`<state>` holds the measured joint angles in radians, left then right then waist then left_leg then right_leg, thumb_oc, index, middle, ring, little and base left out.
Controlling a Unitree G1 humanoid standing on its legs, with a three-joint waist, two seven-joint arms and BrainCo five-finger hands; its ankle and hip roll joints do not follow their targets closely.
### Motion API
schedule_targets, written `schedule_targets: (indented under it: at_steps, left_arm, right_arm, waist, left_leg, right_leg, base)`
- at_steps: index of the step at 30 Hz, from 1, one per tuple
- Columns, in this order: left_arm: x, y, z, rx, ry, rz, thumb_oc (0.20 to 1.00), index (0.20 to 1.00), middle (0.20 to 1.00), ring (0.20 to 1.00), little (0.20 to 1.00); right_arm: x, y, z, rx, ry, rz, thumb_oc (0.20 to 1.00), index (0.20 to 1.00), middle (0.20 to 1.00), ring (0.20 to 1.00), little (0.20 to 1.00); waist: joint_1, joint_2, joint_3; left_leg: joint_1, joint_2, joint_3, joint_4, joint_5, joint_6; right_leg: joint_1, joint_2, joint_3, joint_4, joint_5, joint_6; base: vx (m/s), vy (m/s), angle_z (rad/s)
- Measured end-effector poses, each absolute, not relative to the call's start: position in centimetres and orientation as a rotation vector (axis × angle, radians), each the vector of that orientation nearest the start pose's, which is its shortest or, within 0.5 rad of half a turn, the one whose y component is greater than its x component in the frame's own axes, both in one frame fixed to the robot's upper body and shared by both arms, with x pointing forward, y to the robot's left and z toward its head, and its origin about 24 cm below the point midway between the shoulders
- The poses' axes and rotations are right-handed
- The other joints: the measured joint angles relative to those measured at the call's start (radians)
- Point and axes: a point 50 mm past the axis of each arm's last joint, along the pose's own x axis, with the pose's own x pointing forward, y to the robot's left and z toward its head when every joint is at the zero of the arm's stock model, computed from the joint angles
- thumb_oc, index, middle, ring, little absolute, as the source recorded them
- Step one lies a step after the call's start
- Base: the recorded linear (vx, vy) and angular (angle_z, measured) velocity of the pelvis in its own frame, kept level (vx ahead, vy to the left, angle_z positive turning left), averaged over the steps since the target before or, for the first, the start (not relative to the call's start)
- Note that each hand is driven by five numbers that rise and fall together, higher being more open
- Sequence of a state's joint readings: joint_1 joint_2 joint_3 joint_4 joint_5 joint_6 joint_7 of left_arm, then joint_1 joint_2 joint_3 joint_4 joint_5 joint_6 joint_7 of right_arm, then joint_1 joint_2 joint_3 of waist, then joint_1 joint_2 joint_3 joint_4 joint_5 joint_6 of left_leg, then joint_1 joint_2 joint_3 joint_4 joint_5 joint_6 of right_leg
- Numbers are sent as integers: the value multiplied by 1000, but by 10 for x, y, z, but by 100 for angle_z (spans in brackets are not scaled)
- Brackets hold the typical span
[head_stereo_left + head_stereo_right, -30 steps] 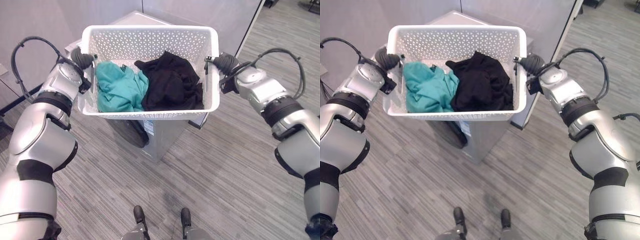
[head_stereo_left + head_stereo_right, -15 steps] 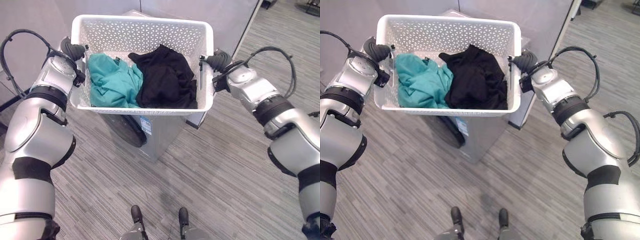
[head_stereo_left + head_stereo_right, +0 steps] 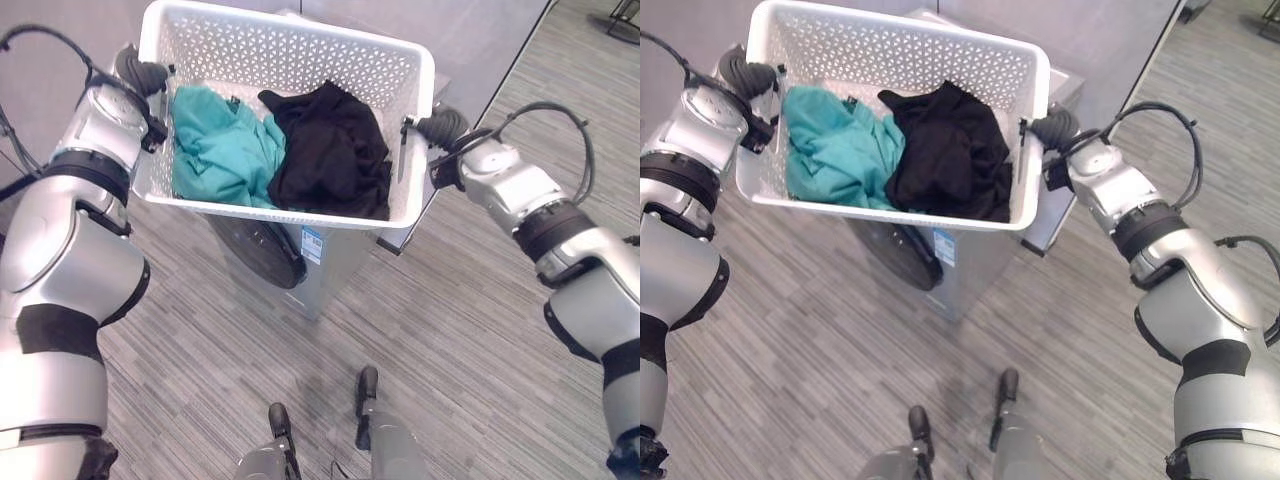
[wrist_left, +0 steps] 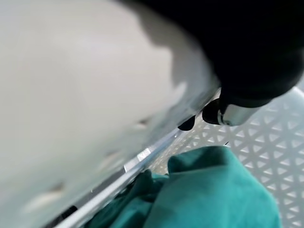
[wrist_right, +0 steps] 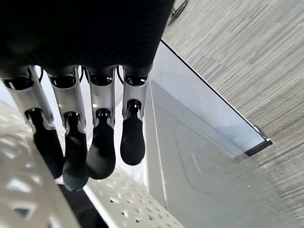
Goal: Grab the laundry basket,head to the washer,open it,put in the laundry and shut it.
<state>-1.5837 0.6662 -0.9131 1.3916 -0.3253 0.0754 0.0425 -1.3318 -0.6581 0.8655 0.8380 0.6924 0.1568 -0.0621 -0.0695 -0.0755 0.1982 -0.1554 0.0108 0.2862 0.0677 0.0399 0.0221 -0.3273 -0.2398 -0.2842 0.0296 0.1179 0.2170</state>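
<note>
— While the washer [image 3: 320,270] stands low on the floor, why does the robot carry the laundry basket [image 3: 290,60] above it?
— Held level between both arms, it keeps the teal garment [image 3: 215,150] and black garment [image 3: 330,150] inside.
— How do the hands hold?
— The right hand [image 3: 432,128] hooks curled fingers [image 5: 102,142] over the rim; the left hand [image 3: 140,75] sits at the opposite end, grip unreadable.

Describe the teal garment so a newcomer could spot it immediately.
Find the white perforated plastic laundry basket held up over the grey washer. Two crumpled garments lie inside; the teal garment sits on the side nearer the robot's left hand, touching the black garment, its only neighbour.
</note>
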Motion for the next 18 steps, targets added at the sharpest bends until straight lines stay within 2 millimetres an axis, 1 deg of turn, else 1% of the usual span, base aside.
schedule_targets:
  at_steps: [1,2,3,4,5,6,7,8,9,10,11,12,13,14,15,16,17,18]
  left_arm:
    - [412,261,314,849,-20,335,200,200,200,200,200]
    - [410,266,317,838,-25,337,200,200,200,200,200]
    - [407,273,317,844,-26,351,200,200,200,200,200]
    - [404,283,314,845,-10,371,200,200,200,200,200]
    - [402,286,315,837,-17,383,200,200,200,200,200]
    - [403,285,314,830,-14,379,200,200,200,200,200]
    - [403,286,313,827,-5,378,200,200,200,200,200]
    - [403,288,311,830,2,379,200,200,200,200,200]
    - [399,296,311,831,12,400,200,200,200,200,200]
    - [398,298,311,832,13,402,200,200,200,200,200]
    - [399,295,312,842,3,388,200,200,200,200,200]
    - [401,291,314,846,-11,374,200,200,200,200,200]
    - [403,282,316,858,-37,345,200,200,200,200,200]
    - [403,284,316,862,-31,348,200,200,200,200,200]
    - [402,288,311,872,-6,359,200,200,200,200,200]
    - [403,287,302,886,18,349,200,200,200,200,200]
    - [403,290,296,885,40,350,200,200,200,200,200]
    - [402,294,291,886,59,344,200,200,200,200,200]
  right_arm:
    - [416,-167,257,-532,-85,116,200,200,200,200,200]
    - [415,-164,259,-541,-94,141,200,200,200,200,200]
    - [414,-154,257,-536,-100,174,200,200,200,200,200]
    - [414,-144,254,-534,-103,204,200,200,200,200,200]
    - [412,-142,258,-535,-121,219,200,200,200,200,200]
    - [411,-143,260,-541,-127,217,200,200,200,200,200]
    - [411,-146,261,-547,-127,213,200,200,200,200,200]
    - [411,-143,261,-552,-129,221,200,200,200,200,200]
    - [410,-137,257,-574,-125,241,200,200,200,200,200]
    - [410,-136,256,-581,-121,245,200,200,200,200,200]
    - [410,-139,257,-582,-122,241,200,200,200,200,200]
    - [409,-143,260,-573,-130,231,200,200,200,200,200]
    - [407,-153,263,-549,-155,212,200,200,200,200,200]
    - [408,-153,262,-535,-158,201,200,200,200,200,200]
    - [409,-148,257,-526,-152,207,200,200,200,200,200]
    - [410,-146,248,-517,-135,216,200,200,200,200,200]
    - [409,-142,242,-510,-124,230,200,200,200,200,200]
    - [406,-135,229,-486,-111,267,200,200,200,200,200]
  waist:
    - [3,3,1]
    - [4,7,2]
    - [8,9,3]
    - [16,2,-2]
    - [21,-10,-2]
    - [36,-14,-5]
    - [61,-19,-7]
    - [76,-18,-6]
    - [78,-19,-7]
    - [77,-18,-6]
    - [72,-19,-6]
    - [65,-25,-7]
    - [82,-29,-3]
    - [92,-33,1]
    - [103,-31,9]
    - [112,-1,24]
    - [131,75,51]
    - [153,50,19]
  left_leg:
    - [-11,16,-8,50,-32,-20]
    - [-25,44,-27,102,-61,-43]
    - [-14,87,-30,139,-80,-76]
    - [-6,122,-37,200,-88,-118]
    - [-77,137,-78,354,-79,-131]
    - [-154,154,-120,481,-24,-134]
    - [-201,154,-159,560,19,-117]
    - [-217,162,-172,612,-2,-105]
    - [-207,159,-181,615,-24,-105]
    - [-201,150,-192,602,-25,-107]
    - [-179,128,-215,509,-45,-124]
    - [-167,120,-170,372,-58,-127]
    - [-156,97,-116,29,-30,-127]
    - [-166,91,-116,-70,-5,-128]
    - [-182,84,-125,-87,16,-110]
    - [-188,92,-152,-47,32,-80]
    - [-156,127,-204,-44,35,-57]
    - [-142,85,-194,6,31,-53]
  right_leg:
    - [-3,38,55,112,-30,-83]
    - [9,97,93,226,-72,-140]
    - [68,166,46,291,-133,-223]
    - [175,236,-7,248,-185,-274]
    - [249,274,-16,160,-208,-323]
    - [262,277,-31,140,-197,-337]
    - [262,273,-30,144,-197,-339]
    - [268,275,-31,144,-194,-334]
    - [278,278,-37,147,-191,-327]
    - [280,278,-37,146,-191,-326]
    - [287,275,-16,130,-191,-325]
    - [297,278,23,88,-190,-324]
    - [302,294,58,27,-165,-316]
    - [312,308,95,7,-151,-295]
    - [332,327,123,5,-144,-226]
    - [339,357,141,52,-143,-53]
    - [309,385,124,194,-187,-29]
    - [310,271,136,186,-242,-183]
  base:
    - [449,-467,33]
    - [282,-367,17]
    - [240,-359,6]
    - [213,-341,10]
    - [199,-248,22]
    - [144,-153,27]
    - [154,-60,2]
    - [179,-19,-11]
    - [283,8,-4]
    - [297,53,19]
    - [306,91,39]
    - [309,113,48]
    - [434,199,24]
    - [428,231,-16]
    - [436,265,-53]
    - [299,242,-84]
    - [287,239,-109]
    - [249,217,-95]
